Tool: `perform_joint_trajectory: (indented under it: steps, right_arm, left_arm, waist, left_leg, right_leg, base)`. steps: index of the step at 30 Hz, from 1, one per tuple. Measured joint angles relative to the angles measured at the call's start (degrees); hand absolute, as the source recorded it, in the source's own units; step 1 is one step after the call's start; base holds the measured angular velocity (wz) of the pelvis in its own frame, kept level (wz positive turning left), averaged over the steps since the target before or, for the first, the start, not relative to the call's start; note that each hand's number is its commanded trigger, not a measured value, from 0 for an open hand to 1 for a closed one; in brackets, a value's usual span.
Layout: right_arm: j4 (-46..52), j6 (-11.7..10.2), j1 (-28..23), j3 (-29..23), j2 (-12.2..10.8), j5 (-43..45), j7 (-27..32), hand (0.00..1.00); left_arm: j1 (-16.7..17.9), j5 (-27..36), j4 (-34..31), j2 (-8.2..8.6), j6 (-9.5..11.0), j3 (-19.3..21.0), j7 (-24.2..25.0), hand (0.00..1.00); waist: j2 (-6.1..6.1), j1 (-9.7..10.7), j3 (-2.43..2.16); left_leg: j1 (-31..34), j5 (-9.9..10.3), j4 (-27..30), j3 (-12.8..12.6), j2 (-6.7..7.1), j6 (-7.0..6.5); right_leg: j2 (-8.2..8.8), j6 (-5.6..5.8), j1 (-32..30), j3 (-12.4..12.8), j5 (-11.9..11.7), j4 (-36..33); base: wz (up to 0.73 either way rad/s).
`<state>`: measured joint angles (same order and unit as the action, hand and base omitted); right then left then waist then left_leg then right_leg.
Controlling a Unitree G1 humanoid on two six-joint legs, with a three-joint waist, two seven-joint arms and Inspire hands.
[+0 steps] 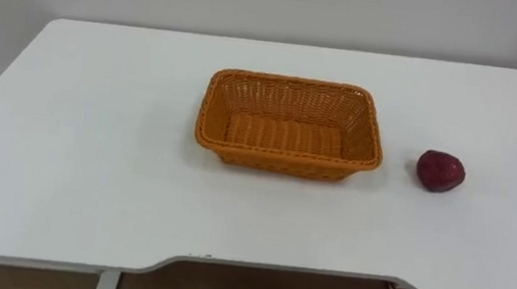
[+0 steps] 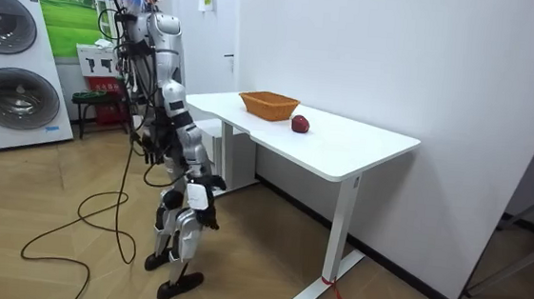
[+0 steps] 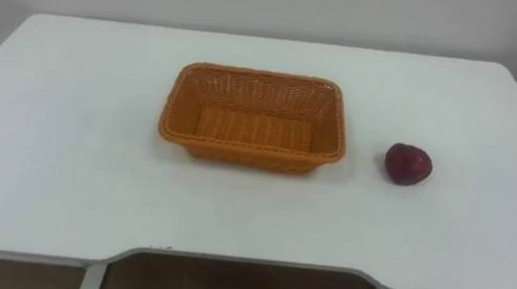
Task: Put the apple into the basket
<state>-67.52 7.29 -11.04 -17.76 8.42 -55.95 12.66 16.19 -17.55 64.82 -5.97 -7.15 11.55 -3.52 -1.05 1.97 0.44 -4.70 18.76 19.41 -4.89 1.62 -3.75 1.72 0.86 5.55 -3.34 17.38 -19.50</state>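
One white table [image 1: 95, 147] by the wall [image 2: 399, 55] carries basket [image 1: 284, 160] and apple [image 1: 441, 170].

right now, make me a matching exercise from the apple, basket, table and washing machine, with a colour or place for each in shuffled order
Column one
1. apple
2. wicker basket
3. table
4. washing machine

Column two
a. white, with two things on it
b. dark red, on the tabletop to the basket's right, apart from it
c. standing on the floor at the room view's left
d. orange, empty, near the middle of the tabletop

Pairs: 1-b, 2-d, 3-a, 4-c
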Motion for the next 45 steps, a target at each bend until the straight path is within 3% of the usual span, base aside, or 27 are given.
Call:
perform_joint_trajectory:
  steps: [5, 11, 13, 18, 24, 27, 28, 31, 37, 41, 43, 45]
  right_arm:
    - [7.06, -5.49, -0.34, -9.88, -0.01, -16.86, 7.99, 0.0]
    - [22.44, -12.9, -0.15, -15.91, 0.17, -18.23, 19.08, 0.0]
    - [26.41, -14.22, 0.13, -16.54, 0.62, -17.07, 23.24, 0.0]
    - [37.86, -17.02, 0.97, -16.87, 0.71, -7.09, 34.51, 0.0]
    - [53.11, -19.43, 2.75, -14.43, 1.32, 23.73, 45.13, 0.0]
    - [56.28, -19.69, 3.12, -10.83, 3.06, 33.3, 45.33, 0.0]
    - [57.19, -19.69, 3.2, -10.05, 3.11, 34.58, 45.24, 0.0]
    - [60.15, -19.68, 3.43, -6.85, 3.2, 39.81, 43.21, 0.0]
    - [61.5, -19.24, 4.24, -1.32, 4.12, 43.06, 36.19, 0.0]
    - [60.97, -17.17, 4.63, 3.1, 5.98, 46.09, 29.21, 0.0]
    - [58.99, -16.95, 5.19, 4.54, 6.46, 46.32, 25.63, 0.0]
    - [56.9, -15.06, 5.56, 5.57, 6.86, 46.54, 21.53, 0.0]
  left_arm:
    - [1.0, 1.58, 0.02, -1.18, 3.08, 1.91, -1.98, 0.0]
    - [2.55, 1.75, -1.6, -2.6, 5.49, 5.56, -2.3, 0.0]
    - [2.91, 1.67, -2.05, -2.89, 6.43, 5.71, -3.1, 0.0]
    - [2.81, 1.65, -1.97, -3.19, 7.29, 5.6, -3.89, 0.0]
    - [2.52, 0.88, -1.92, -3.85, 8.37, 4.28, -3.77, 0.0]
    - [2.08, -0.78, -2.08, -4.04, 8.37, 2.71, -3.72, 0.0]
    - [2.05, -0.79, -2.16, -4.08, 8.37, 2.4, -3.71, 0.0]
    - [2.01, -0.92, -2.52, -4.32, 8.36, 0.59, -3.61, 0.0]
    - [1.6, -2.26, -2.96, -4.33, 7.84, 0.44, -2.77, 0.0]
    - [0.47, -2.18, -2.82, -4.41, 6.35, -1.79, -1.98, 0.0]
    - [-0.29, -2.22, -2.74, -4.46, 5.85, -2.15, -1.73, 0.0]
    - [-0.93, -2.23, -2.91, -4.7, 5.82, -2.92, -0.59, 0.0]
  waist:
    - [0.24, 2.03, -0.1]
    - [0.03, 2.67, -0.33]
    - [-0.08, 2.45, -0.35]
    - [-0.42, 2.58, -0.39]
    - [-0.97, 2.01, -0.37]
    - [-1.31, 0.59, -0.43]
    - [-1.12, 0.37, -0.62]
    - [-1.42, -0.89, -0.61]
    - [-1.86, -2.42, -0.11]
    - [-1.4, -2.63, 0.27]
    - [-1.47, -2.63, 0.27]
    - [-1.59, -2.66, 0.26]
  left_leg:
    - [0.1, 0.02, -0.04, -0.17, -0.03, -0.03]
    - [-0.03, 0.01, -0.28, -1.4, -0.07, -0.04]
    - [0.02, 0.0, -0.32, -1.37, 0.03, -0.05]
    - [0.19, -0.04, -0.6, -1.31, 0.11, -0.06]
    - [2.46, -0.07, -0.06, -0.59, 0.26, -0.05]
    - [2.87, -0.11, 0.25, -0.58, 0.15, 0.0]
    - [2.98, -0.12, 0.25, -0.59, 0.14, 0.02]
    - [2.89, -0.21, -0.1, -0.5, 0.15, 0.13]
    - [2.66, -0.28, -0.24, 0.45, 0.12, 0.13]
    - [2.54, -0.29, -0.29, 0.85, 0.0, 0.14]
    - [2.37, -0.34, -0.6, 0.97, 0.01, 0.22]
    - [2.04, -0.34, -0.71, 1.21, 0.06, 0.21]
  right_leg:
    - [0.01, 0.01, -0.18, 0.08, 0.0, -0.29]
    - [-0.09, 0.01, -0.48, 1.03, 0.0, -0.12]
    - [-0.14, 0.01, -0.48, 1.2, 0.0, -0.18]
    - [-0.16, 0.01, -0.54, 1.16, 0.0, -0.13]
    - [-0.15, 0.04, -2.14, 0.68, -0.02, 0.24]
    - [-0.22, 0.0, -2.57, 0.41, -0.17, 0.79]
    - [-0.23, 0.0, -2.53, 0.37, -0.17, 0.77]
    - [-0.22, -0.01, -2.44, 0.13, -0.18, 0.9]
    - [-0.22, -0.01, -1.36, -0.12, -0.18, 2.12]
    - [-0.68, -0.18, -0.33, -0.1, -1.29, 4.47]
    - [-0.71, -0.19, -0.11, -0.18, -1.44, 4.78]
    - [-0.63, -0.18, 0.29, -0.69, -1.44, 4.78]
  base:
    - [-0.01]
    - [-0.09]
    - [0.0]
    - [0.0]
    - [0.04]
    - [0.02]
    - [0.0]
    - [0.04]
    - [0.08]
    - [0.02]
    - [0.0]
    - [0.06]
